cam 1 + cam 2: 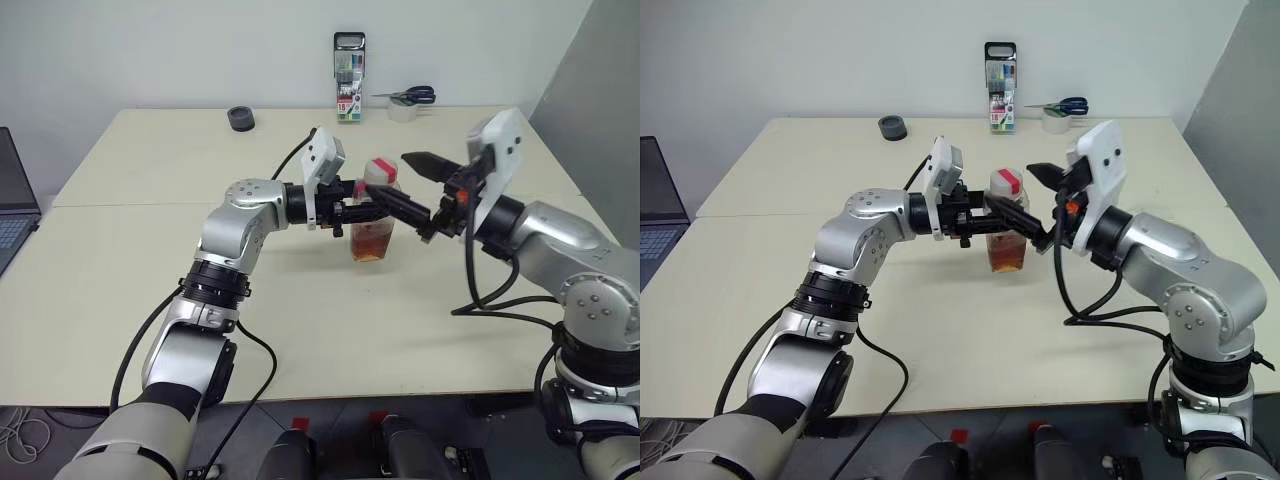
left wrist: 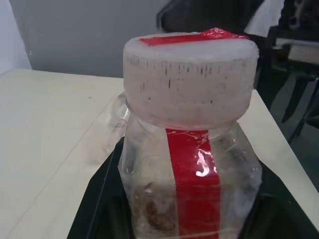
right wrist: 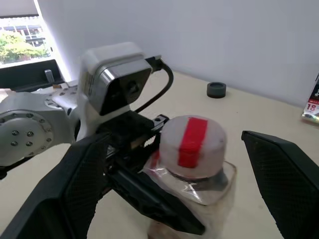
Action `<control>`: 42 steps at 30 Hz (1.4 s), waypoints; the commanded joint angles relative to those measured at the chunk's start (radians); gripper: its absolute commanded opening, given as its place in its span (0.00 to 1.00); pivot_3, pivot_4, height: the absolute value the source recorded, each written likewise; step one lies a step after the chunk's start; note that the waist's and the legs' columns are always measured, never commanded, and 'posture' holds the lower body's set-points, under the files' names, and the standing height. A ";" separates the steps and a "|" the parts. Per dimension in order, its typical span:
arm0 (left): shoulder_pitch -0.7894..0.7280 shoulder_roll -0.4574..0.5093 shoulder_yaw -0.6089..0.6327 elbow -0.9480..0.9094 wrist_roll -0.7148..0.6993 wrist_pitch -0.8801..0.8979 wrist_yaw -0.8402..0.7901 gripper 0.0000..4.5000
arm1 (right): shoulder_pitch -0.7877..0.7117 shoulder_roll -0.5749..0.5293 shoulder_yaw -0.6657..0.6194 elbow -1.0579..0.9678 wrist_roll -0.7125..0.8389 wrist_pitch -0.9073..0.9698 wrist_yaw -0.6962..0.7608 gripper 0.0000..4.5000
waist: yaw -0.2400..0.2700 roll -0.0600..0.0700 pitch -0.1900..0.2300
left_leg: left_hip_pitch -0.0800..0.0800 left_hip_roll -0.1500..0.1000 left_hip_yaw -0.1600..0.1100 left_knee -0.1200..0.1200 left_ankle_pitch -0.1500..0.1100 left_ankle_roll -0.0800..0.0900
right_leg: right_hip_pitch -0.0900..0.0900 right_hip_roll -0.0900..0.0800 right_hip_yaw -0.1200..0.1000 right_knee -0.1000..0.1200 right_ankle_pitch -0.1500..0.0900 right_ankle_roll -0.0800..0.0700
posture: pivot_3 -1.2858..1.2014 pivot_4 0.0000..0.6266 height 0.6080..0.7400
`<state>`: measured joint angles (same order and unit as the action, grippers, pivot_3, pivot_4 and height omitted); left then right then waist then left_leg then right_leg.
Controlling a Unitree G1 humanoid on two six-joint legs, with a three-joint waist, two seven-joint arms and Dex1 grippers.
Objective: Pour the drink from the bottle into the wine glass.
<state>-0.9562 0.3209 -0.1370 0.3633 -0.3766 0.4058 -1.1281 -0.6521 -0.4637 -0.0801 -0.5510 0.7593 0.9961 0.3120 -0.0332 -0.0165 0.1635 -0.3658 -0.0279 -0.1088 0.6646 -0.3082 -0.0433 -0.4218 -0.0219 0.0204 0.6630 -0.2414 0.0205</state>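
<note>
Left gripper (image 1: 1008, 217) fingers clenched on upright squat clear plastic bottle (image 1: 1007, 243); right gripper (image 3: 174, 164) fingers released, straddling its white-and-red cap (image 3: 192, 141).

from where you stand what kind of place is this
Probably an office or lab workroom: a plain beige table against a bare white wall, with a marker pack, scissors on a tape roll, and a laptop at the side.

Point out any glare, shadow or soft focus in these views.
Left wrist view: glare streak on the bottle's red label strip, background soft. Right wrist view: bright window at the corner, right gripper's near fingers soft. Left eye view: soft shadow under the left gripper on the table.
</note>
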 commanded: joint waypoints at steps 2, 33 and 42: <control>-0.019 -0.003 0.020 -0.036 -0.004 -0.030 -0.009 0.41 | -0.021 0.038 0.042 0.023 -0.108 -0.061 -0.076 1.00 | 0.000 0.000 0.000 | 0.000 0.000 0.000 0.000 0.000 0.000 | 0.000 0.000 0.000 0.000 0.000 0.000 | 0.52 0.24 1.00; 0.010 0.004 0.025 -0.057 0.021 -0.045 0.019 0.41 | -0.034 0.112 0.062 0.011 -0.103 -0.053 -0.067 0.40 | 0.000 0.000 0.000 | 0.000 0.000 0.000 0.000 0.000 0.000 | 0.000 0.000 0.000 0.000 0.000 0.000 | 0.52 0.24 1.00; 0.017 0.008 0.028 -0.083 0.019 -0.034 0.022 0.41 | -0.030 0.113 0.053 0.020 -0.086 -0.052 -0.047 0.40 | 0.000 0.000 0.000 | 0.000 0.000 0.000 0.000 0.000 0.000 | 0.000 0.000 0.000 0.000 0.000 0.000 | 0.52 0.24 1.00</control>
<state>-0.9227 0.3264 -0.1350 0.3425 -0.3424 0.3827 -1.1101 -0.6782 -0.3496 -0.0203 -0.5033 0.6468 0.9479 0.2369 -0.0330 -0.0164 0.1635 -0.3660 -0.0283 -0.1094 0.6646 -0.3081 -0.0435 -0.4222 -0.0218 0.0204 0.6631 -0.2414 0.0204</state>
